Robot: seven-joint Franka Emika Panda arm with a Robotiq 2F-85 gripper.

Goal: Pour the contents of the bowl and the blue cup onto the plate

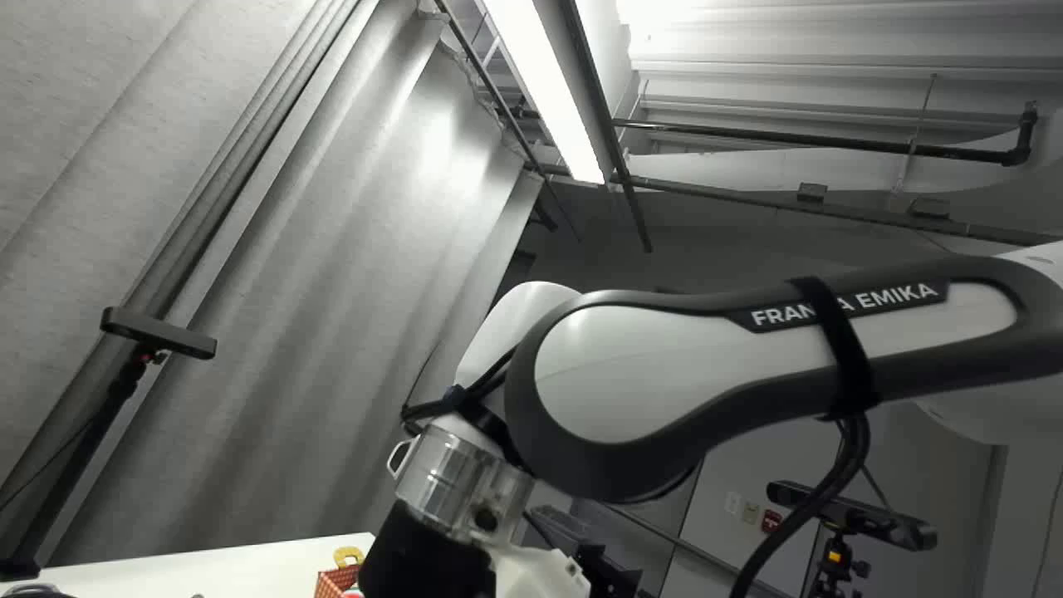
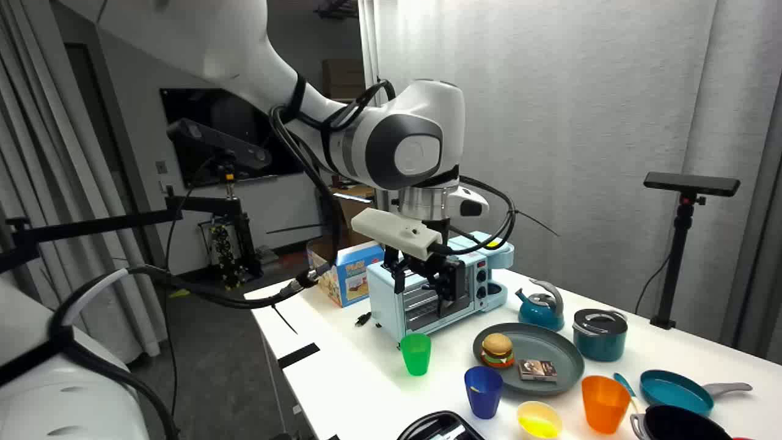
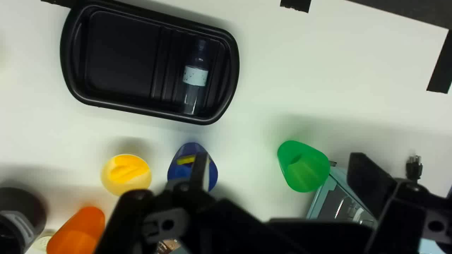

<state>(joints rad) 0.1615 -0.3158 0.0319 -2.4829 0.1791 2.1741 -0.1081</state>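
In an exterior view the gripper (image 2: 421,298) hangs at ten o'clock from the plate (image 2: 542,343), its jaws spread wide. The blue cup (image 2: 486,400) stands at the plate's eight o'clock, the bowl (image 2: 537,407) at six, each with yellow contents (image 3: 186,159). A burger (image 2: 497,349) sits on the plate.

Round grey plate (image 2: 545,344) bears toy hamburger (image 2: 498,350) and printed box (image 2: 537,370); dark-blue tapered cup (image 2: 484,394) and pale-yellow bowl (image 2: 539,409) stand nearby.
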